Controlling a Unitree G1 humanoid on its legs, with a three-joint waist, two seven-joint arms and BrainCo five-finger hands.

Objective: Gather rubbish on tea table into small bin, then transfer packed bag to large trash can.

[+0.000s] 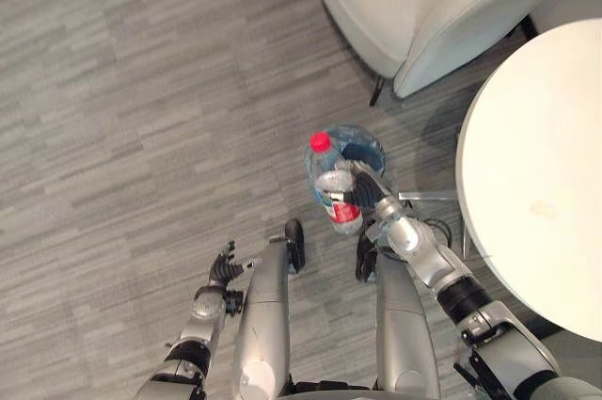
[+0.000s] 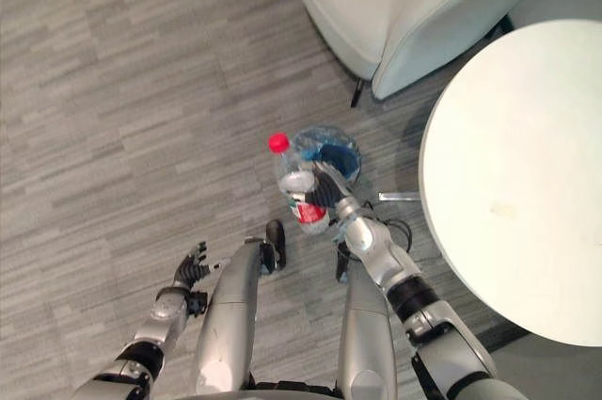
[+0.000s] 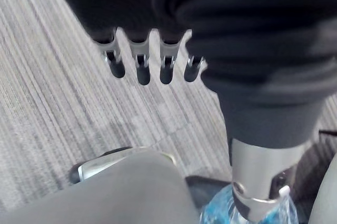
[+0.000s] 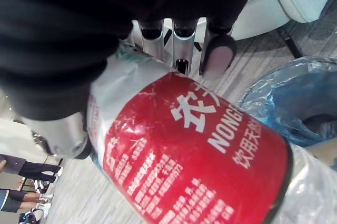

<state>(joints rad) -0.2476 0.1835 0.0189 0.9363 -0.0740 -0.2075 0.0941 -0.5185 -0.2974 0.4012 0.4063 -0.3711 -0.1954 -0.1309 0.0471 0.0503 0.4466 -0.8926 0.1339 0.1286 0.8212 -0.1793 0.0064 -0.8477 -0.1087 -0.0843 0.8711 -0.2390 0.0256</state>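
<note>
We see the right hand (image 1: 363, 192) curled round a bottle (image 1: 331, 180) by the bin (image 1: 372, 137); left hand (image 1: 224, 269) near left, fingers apparently relaxed.

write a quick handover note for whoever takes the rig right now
Right robot hand: shut on the red-capped bottle, held up next to the small bin.
Left robot hand: open, idle, low at the robot's left side.
Small bin: on the floor beside the round white table, lined with a blue bag.
Done: bottle in hand and at the bin.
Left: drop the bottle in, check the table for more rubbish, then carry the bag to the large trash can.
</note>
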